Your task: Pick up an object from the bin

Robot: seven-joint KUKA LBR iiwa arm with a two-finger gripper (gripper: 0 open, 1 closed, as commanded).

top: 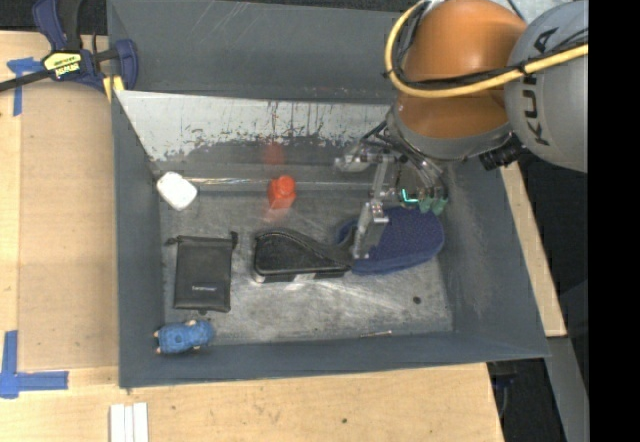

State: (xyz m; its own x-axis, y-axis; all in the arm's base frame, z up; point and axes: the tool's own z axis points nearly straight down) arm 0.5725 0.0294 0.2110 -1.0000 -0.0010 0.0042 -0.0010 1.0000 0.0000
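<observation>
Grey metal bin [300,50] before us: the claw [368,230] hangs over the left end of a dark blue cloth pouch [412,240] on the bin's right side, just beside a black case [290,256]. We cannot tell whether the claw is spread or pressed together.

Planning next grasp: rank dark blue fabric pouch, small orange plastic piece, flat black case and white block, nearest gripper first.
1. Dark blue fabric pouch, right, at the gripper.
2. Orange plastic piece, back centre.
3. Flat black case, front left.
4. White block, back left.
</observation>
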